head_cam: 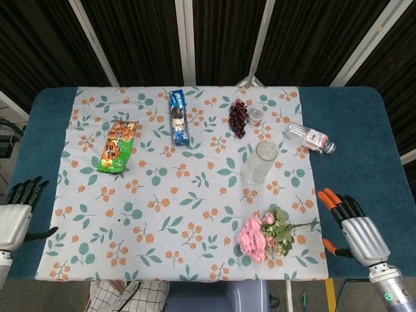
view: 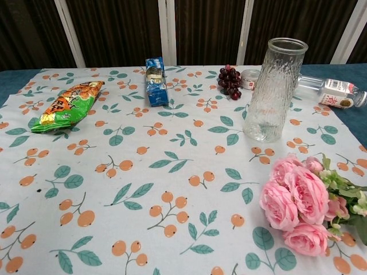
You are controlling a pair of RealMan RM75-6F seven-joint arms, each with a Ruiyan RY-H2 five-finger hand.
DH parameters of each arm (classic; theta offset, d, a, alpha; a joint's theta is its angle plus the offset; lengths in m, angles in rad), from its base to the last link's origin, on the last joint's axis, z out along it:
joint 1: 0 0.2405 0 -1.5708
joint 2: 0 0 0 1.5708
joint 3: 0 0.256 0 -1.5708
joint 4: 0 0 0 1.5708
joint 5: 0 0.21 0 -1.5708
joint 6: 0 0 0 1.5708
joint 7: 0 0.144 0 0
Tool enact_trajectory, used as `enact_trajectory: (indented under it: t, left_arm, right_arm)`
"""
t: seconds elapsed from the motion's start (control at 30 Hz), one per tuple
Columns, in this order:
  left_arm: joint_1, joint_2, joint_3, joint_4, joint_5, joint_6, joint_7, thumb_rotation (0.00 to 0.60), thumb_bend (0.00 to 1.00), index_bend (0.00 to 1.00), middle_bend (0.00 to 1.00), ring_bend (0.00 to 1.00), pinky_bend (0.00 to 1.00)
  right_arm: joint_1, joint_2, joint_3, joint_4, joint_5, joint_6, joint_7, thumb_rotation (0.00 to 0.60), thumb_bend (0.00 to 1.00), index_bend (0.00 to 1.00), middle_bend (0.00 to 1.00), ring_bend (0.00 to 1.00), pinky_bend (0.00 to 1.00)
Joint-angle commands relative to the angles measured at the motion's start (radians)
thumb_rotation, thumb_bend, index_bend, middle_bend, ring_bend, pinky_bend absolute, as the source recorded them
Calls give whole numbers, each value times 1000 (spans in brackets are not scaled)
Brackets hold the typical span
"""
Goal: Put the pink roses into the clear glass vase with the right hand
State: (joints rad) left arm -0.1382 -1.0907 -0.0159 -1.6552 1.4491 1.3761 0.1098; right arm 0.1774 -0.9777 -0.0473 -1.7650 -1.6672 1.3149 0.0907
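The pink roses lie flat near the table's front edge, right of centre, blooms to the left and green stems pointing right. The clear glass vase stands upright and empty, farther back than the roses. My right hand hovers over the blue cloth right of the stems, fingers spread, holding nothing. My left hand stays at the far left edge, fingers apart and empty. Neither hand shows in the chest view.
A green snack bag, a blue cookie pack, dark grapes, a small jar and a lying plastic bottle sit on the floral tablecloth toward the back.
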Motion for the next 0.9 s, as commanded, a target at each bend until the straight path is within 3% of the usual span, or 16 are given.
enact_trajectory:
  t: [0.03, 0.37, 0.9]
  left_arm:
    - [-1, -1, 0, -1, 2, 0, 0, 600, 0, 0, 0, 0, 0]
    - [-2, 1, 1, -7, 4, -1, -3, 600, 0, 0, 0, 0, 0]
    - [-2, 16, 2, -3, -4, -13, -40, 600, 0, 0, 0, 0, 0]
  right_arm:
    - [17, 4, -30, -26, -23, -45, 11, 600, 314, 0, 0, 0, 0]
    - [72, -77, -42, -29, -2, -174, -30, 600, 314, 0, 0, 0, 0]
    - [157, -237, 11, 38, 125, -306, -132, 600, 315, 0, 0, 0, 0]
